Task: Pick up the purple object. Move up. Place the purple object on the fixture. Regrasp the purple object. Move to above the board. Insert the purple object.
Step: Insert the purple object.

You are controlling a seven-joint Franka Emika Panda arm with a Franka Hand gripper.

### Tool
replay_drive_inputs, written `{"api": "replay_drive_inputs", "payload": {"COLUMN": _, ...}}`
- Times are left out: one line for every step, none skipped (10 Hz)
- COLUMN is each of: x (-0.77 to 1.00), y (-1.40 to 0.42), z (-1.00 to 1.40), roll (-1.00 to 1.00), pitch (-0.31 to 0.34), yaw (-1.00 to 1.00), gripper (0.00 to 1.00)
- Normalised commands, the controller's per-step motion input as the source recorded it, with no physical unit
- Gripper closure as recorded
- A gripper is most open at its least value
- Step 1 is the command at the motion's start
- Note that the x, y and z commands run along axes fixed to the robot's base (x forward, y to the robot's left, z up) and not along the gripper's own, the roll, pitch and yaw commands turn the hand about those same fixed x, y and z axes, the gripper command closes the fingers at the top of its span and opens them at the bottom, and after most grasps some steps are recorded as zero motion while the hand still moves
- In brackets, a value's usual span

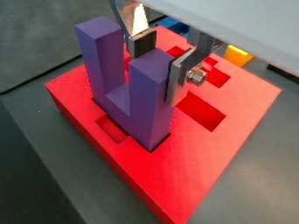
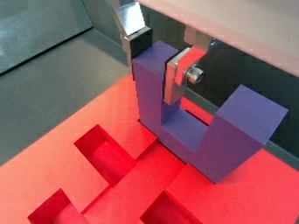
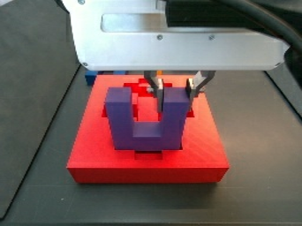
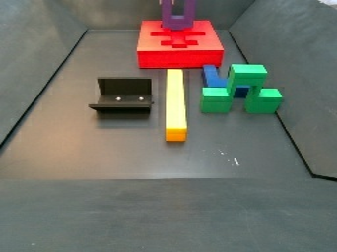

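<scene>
The end effector (image 1: pixel 158 61) hangs over the large flat red rectangular board (image 1: pixel 205 166) at the far edge of the tabletop, its flat silver fingers (image 2: pixel 176 74) clamped on one upright prong of the small purple U-shaped plastic block (image 3: pixel 147 115). Gripping a single prong leaves the base free underneath, which is probably why it is taken this way: the base can go down into a recess with nothing of the end effector beneath it. In both wrist views the block stands upright with its base at the board's top surface, over or already partly in one of the recesses; I cannot tell whether it is fully seated. The insertion looks to be in hand, close to its end.

In a side view the low dark fixture (image 4: pixel 121 96) stands empty toward the left side of the tabletop, well apart from the board, so that step seems finished with. A long yellow bar (image 4: pixel 175 103) lies between the fixture and a cluster of blocks to the right.

Counted: one purple block, one red board, one fixture, one yellow bar, one blue block (image 4: pixel 214 79), and one green block, shaped like an arch with a foot on each side.
</scene>
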Motion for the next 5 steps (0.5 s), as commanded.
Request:
{"api": "replay_drive_inputs", "payload": {"x": -0.08, "y": -0.02, "z": -0.16, "roll": 0.07, "pitch": 0.000, "yaw": 0.01, "gripper": 1.00}}
{"api": "replay_drive_inputs", "payload": {"x": 0.00, "y": 0.00, "z": -0.30, "roll": 0.07, "pitch": 0.020, "yaw": 0.03, "gripper": 1.00}}
{"api": "replay_drive_inputs", "payload": {"x": 0.19, "y": 0.00, "z": -0.53, "roll": 0.07, "pitch": 0.056, "yaw": 0.00, "gripper": 1.00}}
{"api": "replay_drive_inputs", "payload": {"x": 0.14, "y": -0.05, "z": -0.65, "roll": 0.20, "pitch": 0.016, "yaw": 0.00, "gripper": 1.00}}
{"api": "replay_drive_inputs", "payload": {"x": 0.11, "y": -0.04, "z": -0.65, "roll": 0.28, "pitch": 0.101, "yaw": -0.02, "gripper": 1.00}}
